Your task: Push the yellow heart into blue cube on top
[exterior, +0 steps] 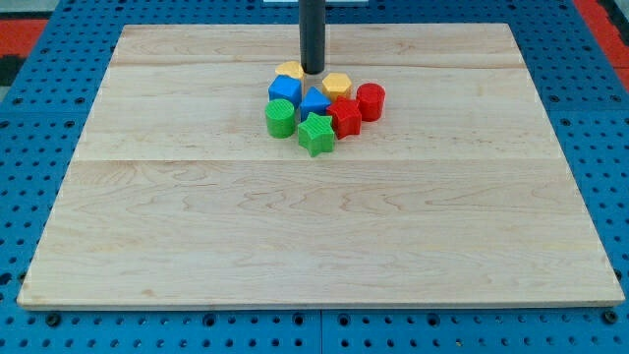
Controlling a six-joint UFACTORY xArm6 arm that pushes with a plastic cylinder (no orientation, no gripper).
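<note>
A pale wooden bench (pixel 324 246) fills most of the view, made from several long planks with thin joints running from the view's left to the view's right. Under it lies a blue base (pixel 39 118) covered with regular rows of small holes. Red areas show at the top left corner (pixel 25 25) and the top right corner (pixel 601 18). The light is even and soft.

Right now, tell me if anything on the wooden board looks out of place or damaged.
Nothing stands out. All the blocks sit upright in one tight cluster near the view's top, my tip between the yellow heart block and the yellow hexagonal block, just behind the blue triangle block.
</note>
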